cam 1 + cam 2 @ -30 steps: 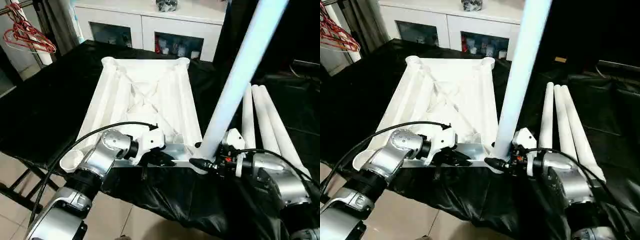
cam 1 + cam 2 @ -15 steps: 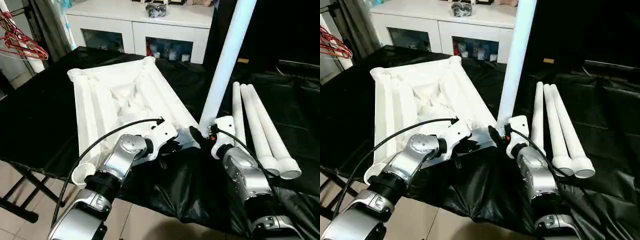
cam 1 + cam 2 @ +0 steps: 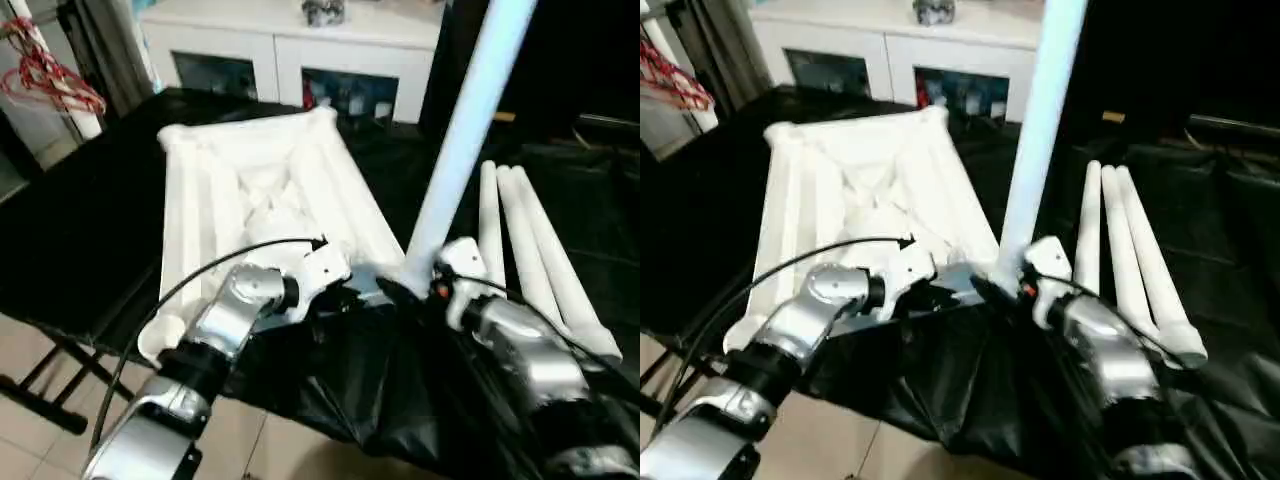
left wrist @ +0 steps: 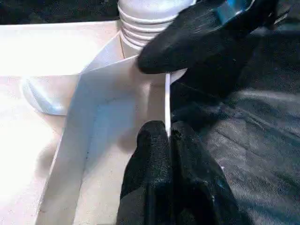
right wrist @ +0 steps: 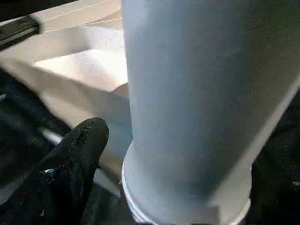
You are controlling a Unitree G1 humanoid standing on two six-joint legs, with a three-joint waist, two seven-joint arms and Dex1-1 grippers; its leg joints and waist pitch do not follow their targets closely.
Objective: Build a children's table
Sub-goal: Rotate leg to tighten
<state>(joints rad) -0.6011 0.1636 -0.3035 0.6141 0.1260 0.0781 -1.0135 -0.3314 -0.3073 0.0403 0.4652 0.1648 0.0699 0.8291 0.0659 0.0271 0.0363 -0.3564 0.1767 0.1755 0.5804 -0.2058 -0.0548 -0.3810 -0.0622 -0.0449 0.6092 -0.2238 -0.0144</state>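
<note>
- Tabletop (image 3: pixel 262 190) is lying upside down on the black-draped table (image 3: pixel 90 220) in the head views, ribbed underside up, with one leg (image 3: pixel 462 130) standing upright in its near right corner and three spare legs (image 3: pixel 535 255) lying side by side to the right, well apart from the top.
- Left hand (image 3: pixel 335 297), in the same views, is reaching to the near edge of the top, while the right hand (image 3: pixel 405 295) is sitting at the foot of the standing leg.
- Left wrist view: the left hand is clenching the thin near wall (image 4: pixel 167 101) of the top between its closed fingers (image 4: pixel 154 159), steadying it just beside the ribbed leg base (image 4: pixel 143 21).
- Right wrist view: the right hand is standing open, one finger (image 5: pixel 77 154) just clear of the leg, so the leg looks released.
- Step in hand, as I judge it: finishing the first leg. The next move is probably closing the right hand on the same standing leg again to keep turning it in.
</note>
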